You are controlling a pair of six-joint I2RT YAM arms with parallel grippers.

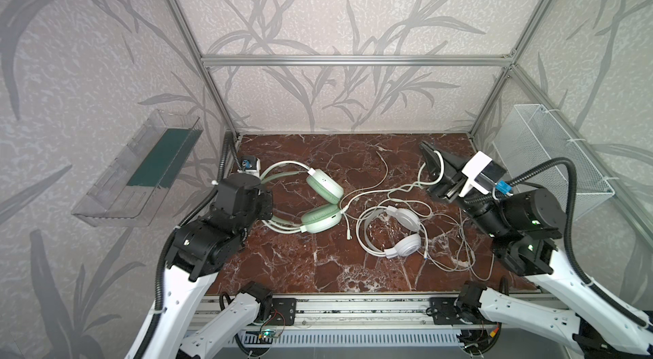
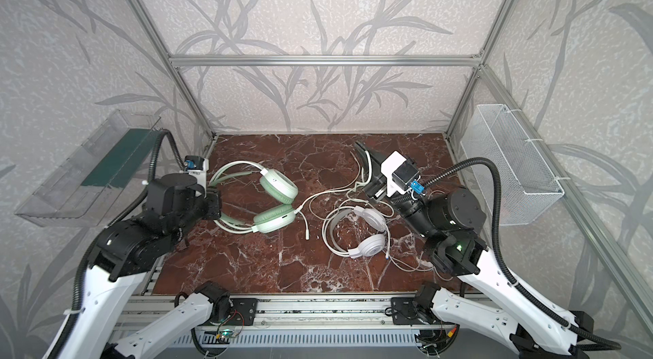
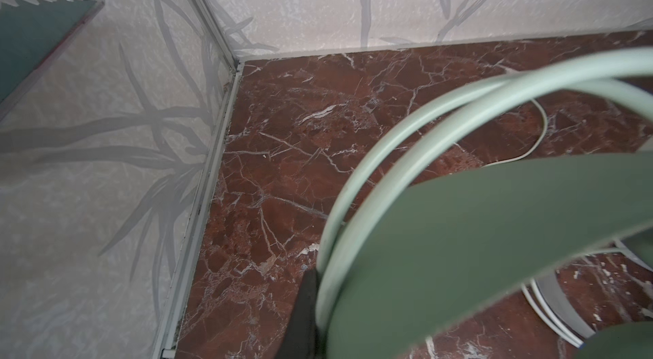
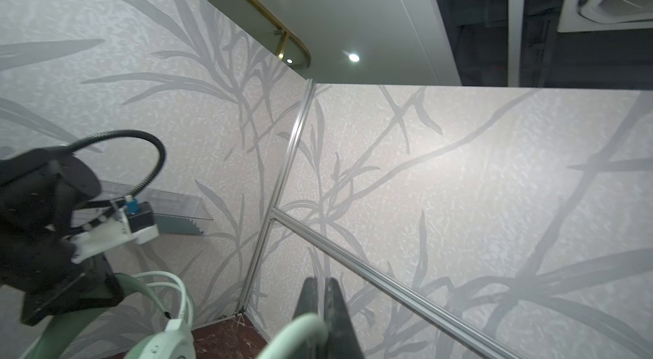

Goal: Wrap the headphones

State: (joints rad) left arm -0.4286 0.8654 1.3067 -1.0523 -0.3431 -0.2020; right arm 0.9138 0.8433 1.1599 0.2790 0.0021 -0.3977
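At 9 o'clock on the tabletop (image 1: 318,269) the left claw (image 1: 265,200) is closed on the headband (image 1: 282,165) of the mint-green headphones (image 1: 324,185). In both top views the wrist hides its fingertips. The left wrist view shows only one dark finger (image 3: 304,304) pressed against the pale hoops, so the grip seems to sit on the band's outer curve rather than on a cup. That hold looks meant to anchor the headset, its two cups lying toward the centre, while the other arm works the lead. The headset's pale cable (image 4: 298,331) runs slack across the middle toward 2 o'clock. There the right claw (image 1: 428,154) points upward, clear of the surface, and is clamped on a loop of it; the right wrist view shows the cord curling beside the shut fingers (image 4: 312,304). Holding the cord up there probably frees it to be carried round the band. At 4 o'clock the white headphones (image 1: 406,246) lie flat with no claw on them. Their thin cable (image 1: 459,246) sprawls in loose tangles toward 3 o'clock, close to the mint cord's path, so snagging is a risk
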